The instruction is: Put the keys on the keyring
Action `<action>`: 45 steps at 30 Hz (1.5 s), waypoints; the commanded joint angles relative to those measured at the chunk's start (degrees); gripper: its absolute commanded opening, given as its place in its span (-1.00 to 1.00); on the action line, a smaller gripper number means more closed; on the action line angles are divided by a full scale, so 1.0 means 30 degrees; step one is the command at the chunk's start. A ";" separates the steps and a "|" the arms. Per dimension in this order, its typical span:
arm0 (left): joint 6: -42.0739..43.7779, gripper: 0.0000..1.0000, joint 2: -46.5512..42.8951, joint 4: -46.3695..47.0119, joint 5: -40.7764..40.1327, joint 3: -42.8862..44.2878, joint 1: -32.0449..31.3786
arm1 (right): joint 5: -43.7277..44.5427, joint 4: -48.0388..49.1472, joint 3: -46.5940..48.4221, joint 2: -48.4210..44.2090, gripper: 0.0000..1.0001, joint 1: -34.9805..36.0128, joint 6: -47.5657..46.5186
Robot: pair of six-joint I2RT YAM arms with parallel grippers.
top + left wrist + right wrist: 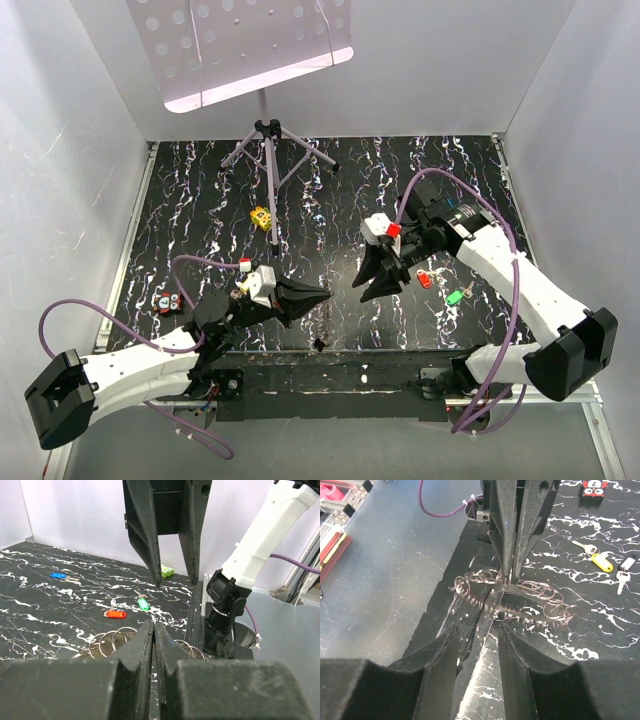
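L gripper, fingers pressed together, sat w/ tips at ring chain, which ran front-to-back between the 2 arms. R gripper fingers stood apart. Red key and green key lay at an angle to each other.

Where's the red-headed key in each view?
Top external: red-headed key right of centre, just right of the right hand, with the green key beside it.
Left wrist: centre-left, below and left of the right hand.
Right wrist: not in it.
Shared landmark: the right hand, at the bottom of its own view.
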 commanded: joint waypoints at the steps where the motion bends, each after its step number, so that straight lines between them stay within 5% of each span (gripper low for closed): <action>1: -0.0232 -1.00 -0.0018 0.1248 -0.0190 0.0281 0.0046 | -0.0933 0.0992 0.0737 0.0345 -0.11 0.0086 -0.0020; 7: 0.0588 -1.00 -0.0514 -0.1416 -0.0277 0.1042 0.0075 | 0.2350 0.3595 -0.0285 -0.0854 -0.09 -0.0789 0.3375; 12: 0.1904 -1.00 -0.1042 -0.4138 -0.0365 0.2124 0.0075 | 0.2440 0.6846 -0.2597 -0.1734 0.00 -0.4360 0.7557; 18: 0.3897 -1.00 -0.0752 -0.9878 0.1007 0.5548 0.0572 | 0.1294 0.6911 -0.4505 -0.1502 0.08 -0.9136 0.9356; 24: 0.6591 -1.00 0.0888 -1.4306 0.4668 0.9712 0.2153 | 0.6530 0.6296 -0.4886 -0.0243 0.04 -1.1046 0.9651; 32: 0.8617 -1.00 0.1828 -1.4226 0.6780 0.9542 0.3970 | 1.0964 0.6969 -0.5327 0.2098 0.03 -1.2424 0.9709; 35: 0.8645 -1.00 0.1799 -1.3492 0.7368 0.8838 0.4352 | 1.2105 0.6910 -0.4567 0.3709 -0.16 -1.2424 0.9854; 45: 0.9759 -1.00 0.0861 -1.5160 0.7134 0.9071 0.4323 | 1.2547 0.6470 -0.2455 0.7610 -0.35 -1.2336 1.0061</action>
